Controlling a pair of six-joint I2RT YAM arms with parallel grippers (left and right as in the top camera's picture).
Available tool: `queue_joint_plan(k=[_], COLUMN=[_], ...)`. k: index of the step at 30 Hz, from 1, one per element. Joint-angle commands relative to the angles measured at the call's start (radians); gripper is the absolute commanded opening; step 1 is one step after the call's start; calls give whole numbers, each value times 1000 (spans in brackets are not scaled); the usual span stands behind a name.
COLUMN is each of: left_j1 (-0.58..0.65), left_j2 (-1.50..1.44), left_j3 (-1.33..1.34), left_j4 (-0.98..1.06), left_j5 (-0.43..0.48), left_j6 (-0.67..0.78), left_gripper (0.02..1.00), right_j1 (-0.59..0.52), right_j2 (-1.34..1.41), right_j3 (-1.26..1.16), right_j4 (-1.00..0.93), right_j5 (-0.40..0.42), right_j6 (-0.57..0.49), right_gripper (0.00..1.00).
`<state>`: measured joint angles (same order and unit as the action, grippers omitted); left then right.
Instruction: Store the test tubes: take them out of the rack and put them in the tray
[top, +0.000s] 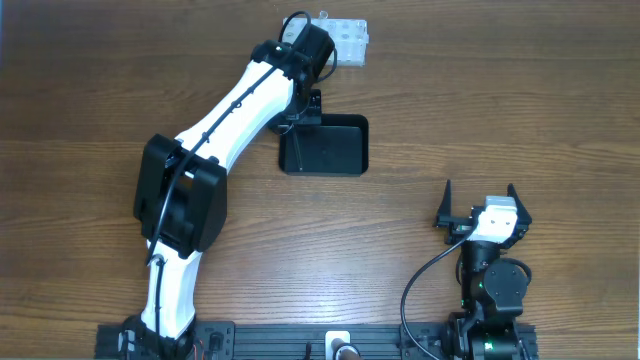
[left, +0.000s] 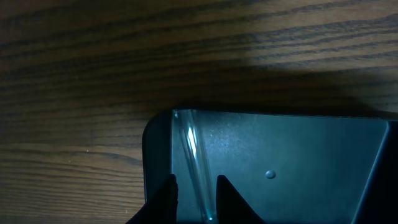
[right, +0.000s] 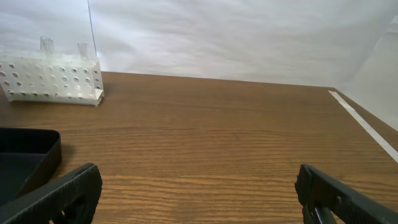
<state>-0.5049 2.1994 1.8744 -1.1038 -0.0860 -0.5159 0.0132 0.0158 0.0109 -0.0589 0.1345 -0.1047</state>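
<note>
The black tray (top: 340, 150) lies in the middle of the table, with the white rack (top: 348, 40) behind it. My left gripper (left: 196, 199) hangs over the tray's left end (left: 158, 155), part open above a clear test tube (left: 189, 149). The tube slants down along the tray's left wall and shows as a thin line (top: 298, 145) from above. In the right wrist view the rack (right: 53, 81) holds two upright tubes (right: 46, 43). My right gripper (top: 482, 205) stays near its base, open and holding nothing, well right of the tray (right: 28, 155).
Bare wooden table surrounds the tray and rack. The left arm (top: 230, 110) stretches diagonally across the left half of the table. A pale strip (right: 364, 124) marks the table's right side, and a white wall stands behind the rack.
</note>
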Motion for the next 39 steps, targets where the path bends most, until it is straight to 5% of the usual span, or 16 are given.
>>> queue_joint_plan(k=[1, 8, 14, 17, 31, 39], left_j1=[4, 58, 99, 111, 124, 143], left_j2=[8, 8, 8, 16, 138, 163], left_j3=[1, 188, 286, 286, 286, 286], left_j4=[-3, 13, 252, 384, 575, 581], left_j5=[-17, -71, -106, -92, 34, 52], left_j6=[15, 78, 283, 350, 566, 566], left_gripper=[211, 226, 847, 982, 958, 958], right_j1=[-8, -8, -8, -8, -8, -8], right_j2=[-9, -9, -9, -9, -9, -9], right_j3=[-6, -6, -6, -6, -6, -6], right_j4=[-2, -2, -2, -2, -2, -2], right_j5=[10, 10, 10, 10, 10, 10], right_j6=[2, 2, 2, 2, 2, 2], right_gripper=[991, 993, 993, 991, 993, 993])
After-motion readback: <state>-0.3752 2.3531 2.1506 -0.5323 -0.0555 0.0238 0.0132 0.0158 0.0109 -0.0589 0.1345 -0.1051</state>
